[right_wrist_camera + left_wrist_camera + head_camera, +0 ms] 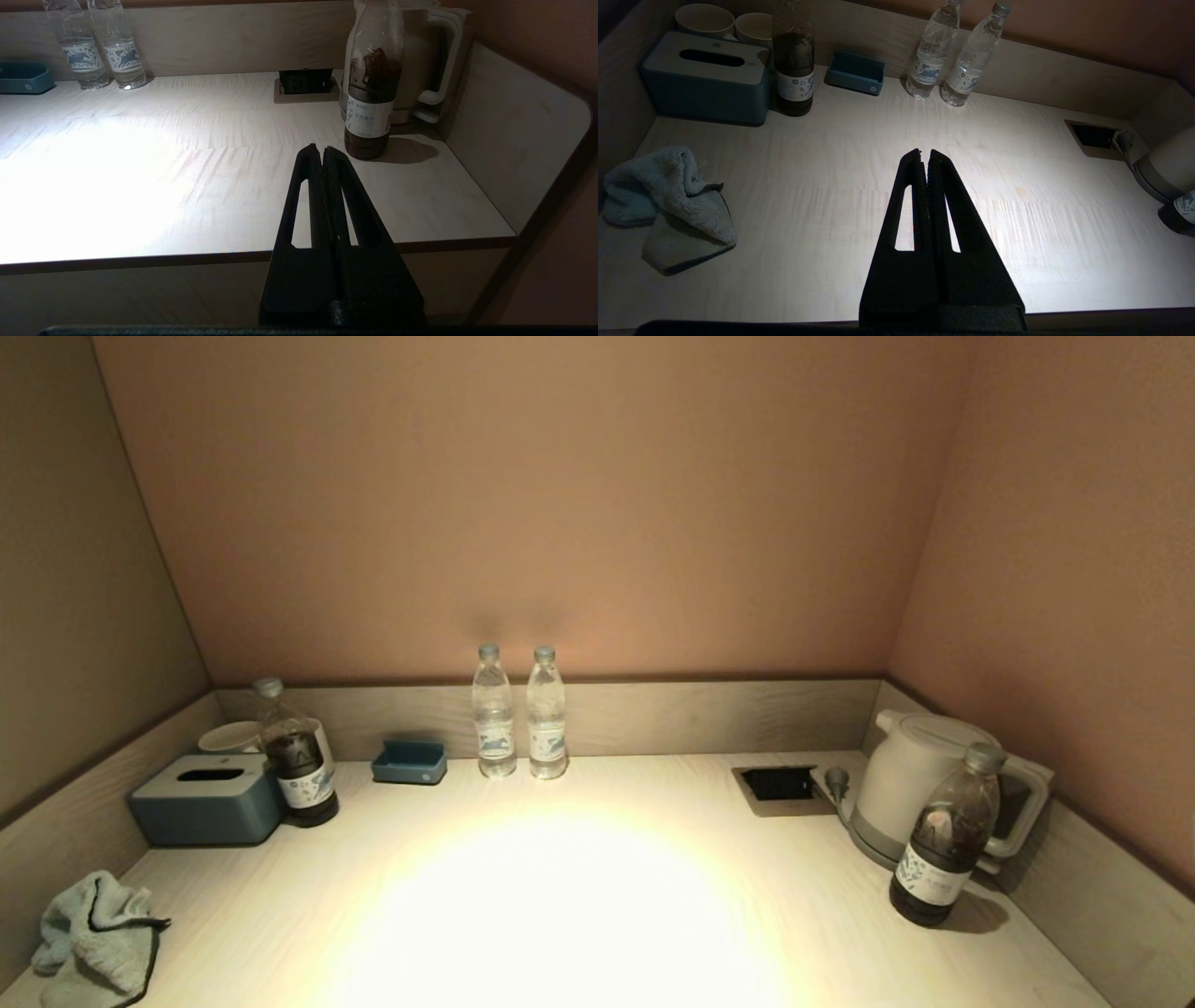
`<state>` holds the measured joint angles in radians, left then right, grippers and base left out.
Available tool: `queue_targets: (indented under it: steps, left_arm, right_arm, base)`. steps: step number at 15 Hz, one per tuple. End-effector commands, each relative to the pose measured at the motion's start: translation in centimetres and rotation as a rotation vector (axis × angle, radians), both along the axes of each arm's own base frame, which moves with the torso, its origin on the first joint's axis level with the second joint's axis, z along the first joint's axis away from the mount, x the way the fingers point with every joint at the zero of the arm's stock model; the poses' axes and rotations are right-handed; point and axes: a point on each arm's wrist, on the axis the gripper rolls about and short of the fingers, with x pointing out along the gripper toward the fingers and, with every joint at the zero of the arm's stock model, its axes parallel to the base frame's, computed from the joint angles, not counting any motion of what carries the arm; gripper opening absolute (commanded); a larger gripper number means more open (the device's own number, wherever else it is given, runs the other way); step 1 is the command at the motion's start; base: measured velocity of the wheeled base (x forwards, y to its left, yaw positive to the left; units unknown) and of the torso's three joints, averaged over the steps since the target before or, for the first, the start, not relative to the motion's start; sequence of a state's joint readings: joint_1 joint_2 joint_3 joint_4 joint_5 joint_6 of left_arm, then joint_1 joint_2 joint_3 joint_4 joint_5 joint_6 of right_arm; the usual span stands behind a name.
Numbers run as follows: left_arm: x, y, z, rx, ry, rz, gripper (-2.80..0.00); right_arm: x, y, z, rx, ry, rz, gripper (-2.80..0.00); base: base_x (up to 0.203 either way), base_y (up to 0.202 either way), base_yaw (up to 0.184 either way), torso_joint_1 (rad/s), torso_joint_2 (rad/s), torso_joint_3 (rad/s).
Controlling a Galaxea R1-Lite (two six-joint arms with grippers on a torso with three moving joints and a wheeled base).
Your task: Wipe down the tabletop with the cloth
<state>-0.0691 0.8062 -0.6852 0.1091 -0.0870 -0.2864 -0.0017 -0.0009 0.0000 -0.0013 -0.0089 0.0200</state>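
Left gripper (925, 154): black fingers pressed together, nothing held, raised over the near edge.
Cloth: crumpled pale blue-grey terry cloth (93, 938) is seen at the near left corner of the pale wooden tabletop (579, 887), near a blue-grey tissue box (207, 797).
Right gripper (317, 150): clenched, nothing held, raised near a dark-liquid plastic bottle (371, 84).
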Motion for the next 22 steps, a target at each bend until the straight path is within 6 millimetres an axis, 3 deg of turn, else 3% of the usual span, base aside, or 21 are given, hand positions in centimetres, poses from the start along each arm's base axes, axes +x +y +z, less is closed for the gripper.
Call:
queue_targets:
  steps: [1, 11, 22]
  left_arm:
    - [-1.2, 0.1, 0.0, -0.003, -0.035, -0.002, -2.80]
    - [-7.0, 0.5, -1.4, 0.027, -0.153, -0.012, -2.80]
    - [-10.3, 0.7, -3.6, 0.026, -0.238, 0.000, -2.80]
  right_arm:
    - [0.0, 0.0, 0.0, 0.000, 0.001, 0.000, -2.80]
    - [0.0, 0.0, 0.0, 0.000, 0.001, -0.002, -2.80]
    - [0.0, 0.0, 0.0, 0.000, 0.001, -0.002, -2.80]
  base:
    - [0.000, 0.000, 0.000, 0.000, 0.00, 0.000]
    - [0.000, 0.000, 0.000, 0.000, 0.00, 0.000]
    - [0.000, 0.000, 0.000, 0.000, 0.00, 0.000]
